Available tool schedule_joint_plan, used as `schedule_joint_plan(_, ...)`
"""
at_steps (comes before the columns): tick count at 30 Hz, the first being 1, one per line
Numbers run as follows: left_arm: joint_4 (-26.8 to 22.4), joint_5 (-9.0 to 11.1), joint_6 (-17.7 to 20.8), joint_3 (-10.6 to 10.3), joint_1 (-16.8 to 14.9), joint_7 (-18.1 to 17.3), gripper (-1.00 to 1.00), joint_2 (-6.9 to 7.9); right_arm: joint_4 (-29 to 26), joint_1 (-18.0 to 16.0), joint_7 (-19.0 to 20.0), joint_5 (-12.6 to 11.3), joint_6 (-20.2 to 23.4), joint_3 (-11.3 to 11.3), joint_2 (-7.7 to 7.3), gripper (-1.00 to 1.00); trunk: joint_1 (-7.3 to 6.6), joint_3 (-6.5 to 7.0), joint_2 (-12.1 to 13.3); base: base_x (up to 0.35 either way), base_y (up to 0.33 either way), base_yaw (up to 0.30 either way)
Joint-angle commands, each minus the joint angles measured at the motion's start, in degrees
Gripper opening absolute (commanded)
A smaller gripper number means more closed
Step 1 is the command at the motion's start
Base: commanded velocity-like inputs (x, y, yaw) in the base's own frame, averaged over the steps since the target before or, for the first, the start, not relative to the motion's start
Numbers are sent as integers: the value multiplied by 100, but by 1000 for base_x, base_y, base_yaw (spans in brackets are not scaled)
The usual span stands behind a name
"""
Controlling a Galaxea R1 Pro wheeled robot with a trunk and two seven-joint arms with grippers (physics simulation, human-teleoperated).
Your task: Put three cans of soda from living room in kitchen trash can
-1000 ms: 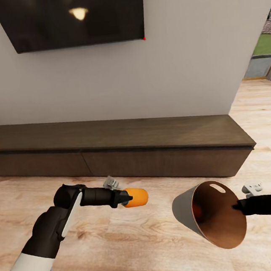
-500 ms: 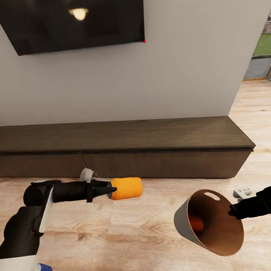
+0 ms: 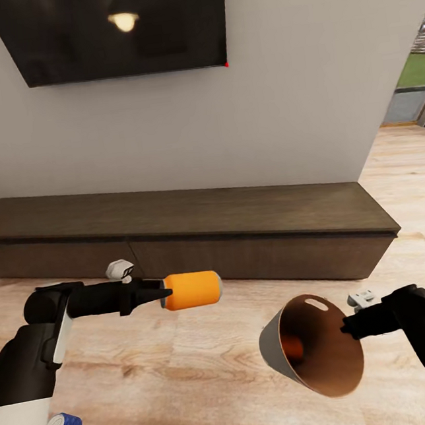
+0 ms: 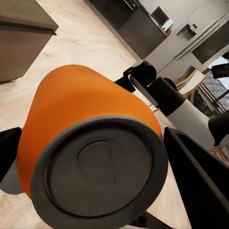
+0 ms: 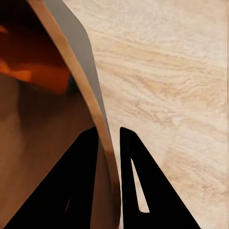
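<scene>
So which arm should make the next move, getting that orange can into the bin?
Probably the left: its gripper already holds the can lying level, apart from the bin. The right gripper is busy pinching the bin's rim.

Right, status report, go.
Left gripper shut on soda can, held sideways in the air. Right gripper pinching trash can rim, mouth tilted, something orange inside. Open gap between can and bin.

Left arm reaches forward and inward, forearm near level; left end effector (image 3: 164, 293) clamped on the small orange cylindrical soda can (image 3: 193, 289), held sideways; right arm angled inward; right end effector (image 3: 346, 326) pinches the rim of the tan tapered bin (image 3: 276, 351), one finger inside, one outside.
</scene>
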Motion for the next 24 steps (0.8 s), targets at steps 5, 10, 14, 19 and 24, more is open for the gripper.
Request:
schedule_joint_plan(5,0,-9,13,-15,0,-1,-100,-25,0,-125,20,-88,65,16,12,-100,0,0,0,0,0,0)
schedule_joint_plan(10,4,-47,11,-30,0,-1,-100,-43,0,-170,22,-88,65,24,83,-100,0,0,0,0,0,0)
schedule_joint_plan(14,1,-63,8,-40,0,-1,-100,-133,0,-178,28,-88,65,56,109,-100,0,0,0,0,0,0)
schedule_joint_plan(19,1,-68,8,-45,0,-1,-100,-277,37,-175,24,-88,65,144,110,-100,0,0,0,0,0,0)
schedule_joint_plan(24,1,-71,8,-52,0,-1,-100,-336,63,-174,21,-88,65,152,110,-100,0,0,0,0,0,0)
